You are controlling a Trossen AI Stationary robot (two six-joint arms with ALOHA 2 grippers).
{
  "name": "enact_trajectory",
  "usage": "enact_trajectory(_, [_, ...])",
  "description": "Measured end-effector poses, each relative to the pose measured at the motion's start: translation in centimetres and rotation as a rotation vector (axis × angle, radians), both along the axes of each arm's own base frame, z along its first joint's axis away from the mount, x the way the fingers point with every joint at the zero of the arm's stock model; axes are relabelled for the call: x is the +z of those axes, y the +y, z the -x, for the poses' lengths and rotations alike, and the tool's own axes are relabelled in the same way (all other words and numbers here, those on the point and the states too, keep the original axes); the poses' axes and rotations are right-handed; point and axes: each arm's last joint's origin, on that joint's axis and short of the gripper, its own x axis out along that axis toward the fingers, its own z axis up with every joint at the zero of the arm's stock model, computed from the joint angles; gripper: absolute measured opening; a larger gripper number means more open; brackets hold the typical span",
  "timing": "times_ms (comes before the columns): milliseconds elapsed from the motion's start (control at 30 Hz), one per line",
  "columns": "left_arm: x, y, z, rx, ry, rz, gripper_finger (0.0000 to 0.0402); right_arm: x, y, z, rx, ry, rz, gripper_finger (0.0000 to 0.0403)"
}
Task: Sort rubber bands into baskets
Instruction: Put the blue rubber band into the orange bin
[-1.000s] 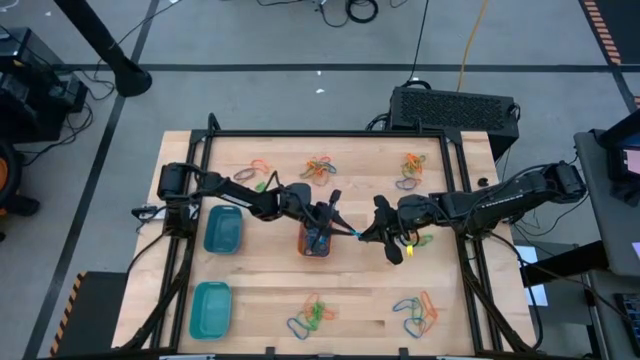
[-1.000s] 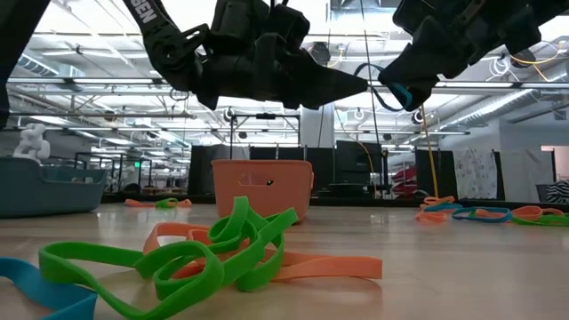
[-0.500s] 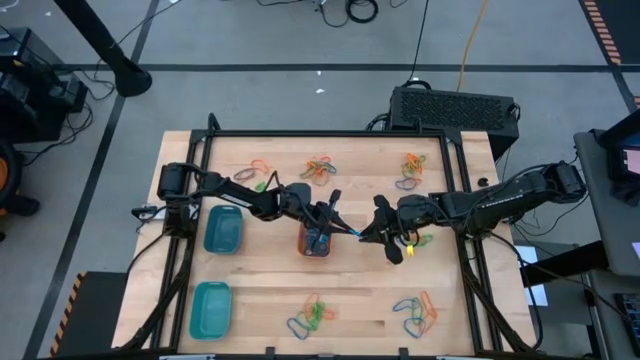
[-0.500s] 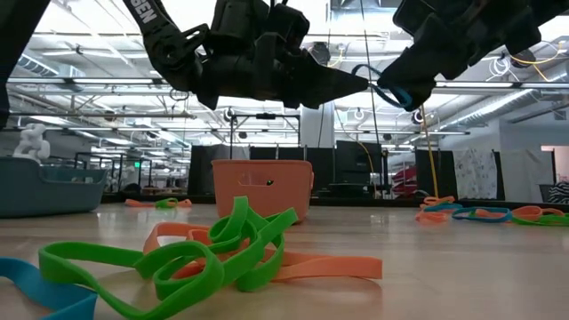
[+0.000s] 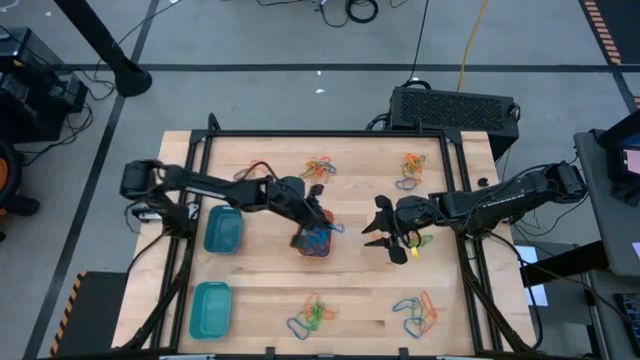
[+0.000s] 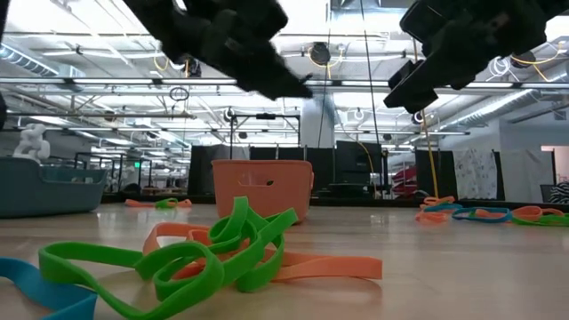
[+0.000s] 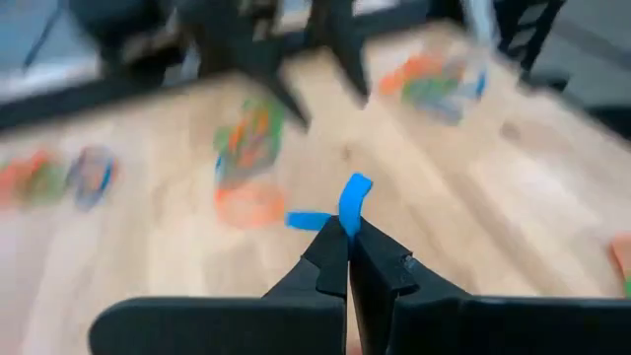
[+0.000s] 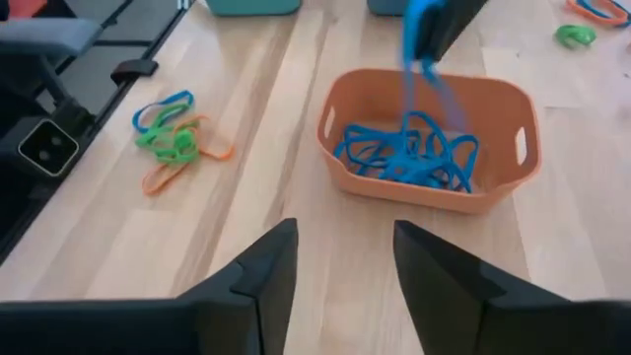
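A blue rubber band [image 7: 347,202] is pinched in the closed left gripper [image 7: 347,258] above the orange basket [image 8: 431,148] — itself holding blue bands. The right gripper [image 8: 343,266] is held spread just beside it, over the wooden table [image 5: 250,290].

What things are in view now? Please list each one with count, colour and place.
orange basket: one, orange, table middle, blue bands inside.
teal baskets: two, teal, left side, one nearer the front edge.
blue rubber band: one, blue, held by the left gripper.
loose rubber bands: six mixed piles of orange, green, blue and yellow, three near the back edge, two near the front, one on the right under the right gripper.
black box: one, black, behind the table.
left gripper: shut on the blue band, above the orange basket.
right gripper: open, right of the basket.
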Motion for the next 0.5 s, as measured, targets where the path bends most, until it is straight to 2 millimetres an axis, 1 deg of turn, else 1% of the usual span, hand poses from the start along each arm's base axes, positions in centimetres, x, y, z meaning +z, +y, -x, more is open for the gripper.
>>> enact_trajectory(100, [0.4, 0.1, 1.5, 0.057, 0.116, -0.031, 0.0005, 0.0, 0.0, 0.0, -0.011, 0.001, -0.017, 0.0162])
enact_trajectory(200, [0.0, 0.1, 2.3, 0.063, 0.208, -0.024, 0.0007, 0.1, 0.0, 0.0, -0.011, -0.003, -0.02, 0.016])
enact_trajectory(300, [-0.8, 0.0, 2.6, 0.06, 0.275, -0.024, 0.0008, 0.1, 0.0, -0.1, -0.012, -0.007, -0.022, 0.016])
enact_trajectory(500, [-2.4, 0.1, 2.6, 0.096, 0.368, -0.055, 0.0009, 0.2, 0.0, -0.1, -0.012, -0.013, -0.024, 0.016])
